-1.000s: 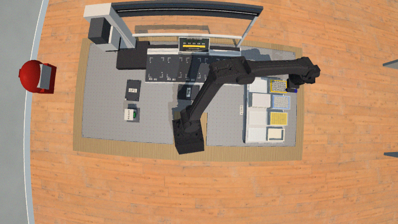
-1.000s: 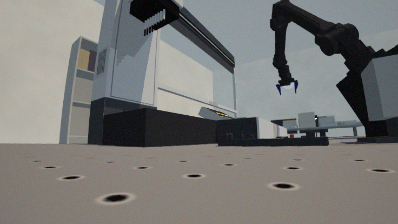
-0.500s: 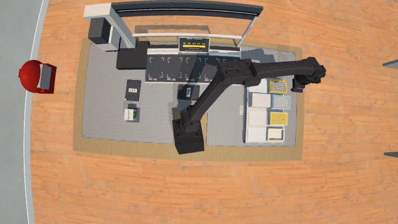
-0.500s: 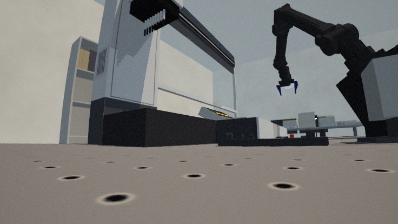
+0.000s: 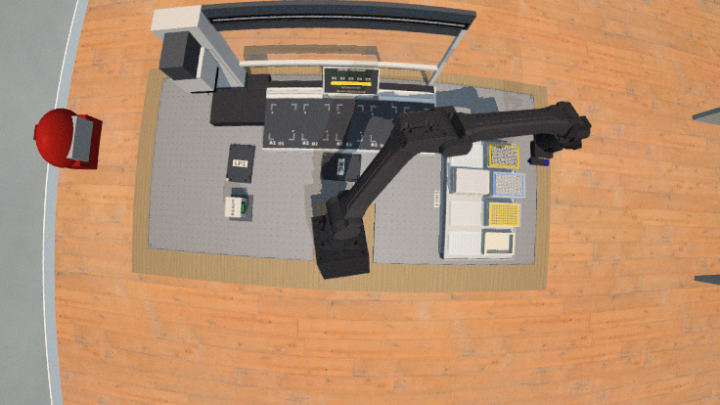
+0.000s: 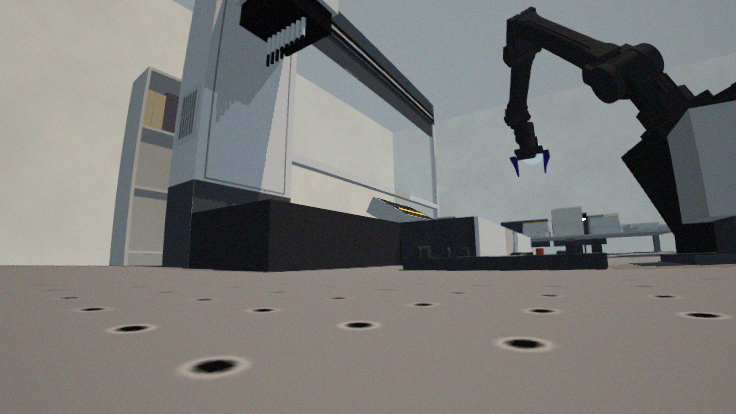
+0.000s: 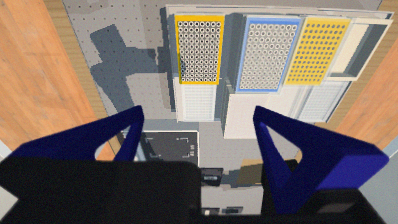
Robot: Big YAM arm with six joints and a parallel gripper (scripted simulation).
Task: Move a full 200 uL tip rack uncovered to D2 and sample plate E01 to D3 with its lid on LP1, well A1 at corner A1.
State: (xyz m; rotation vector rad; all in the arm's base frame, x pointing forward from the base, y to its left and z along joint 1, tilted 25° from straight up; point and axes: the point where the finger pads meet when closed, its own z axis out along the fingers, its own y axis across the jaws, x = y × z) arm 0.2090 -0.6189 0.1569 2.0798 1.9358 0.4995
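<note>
My gripper (image 5: 539, 159) (image 6: 530, 164) (image 7: 198, 111) is open and empty. It hangs high up, beside the far right end of the shelf. On the shelf, a yellow-framed rack (image 5: 504, 156) (image 7: 201, 49) shows pale rings on grey. A blue-framed rack (image 5: 508, 184) (image 7: 269, 54) shows the same. A third rack (image 5: 504, 214) (image 7: 317, 50) shows a yellow plate with dark holes. Several white lidded items (image 5: 468, 182) (image 7: 245, 117) fill the shelf's other column; I cannot read their labels. The dark deck (image 5: 301, 125) with white brackets is bare. Lid park LP1 (image 5: 241, 158) is bare.
A cream open box (image 5: 498, 243) (image 7: 352, 47) stands at the shelf's near end. The regrip nest (image 5: 340, 166) lies in front of the deck. The READY key (image 5: 237, 206) sits below LP1. The liquid handler's gantry (image 6: 288, 23) rises behind the deck.
</note>
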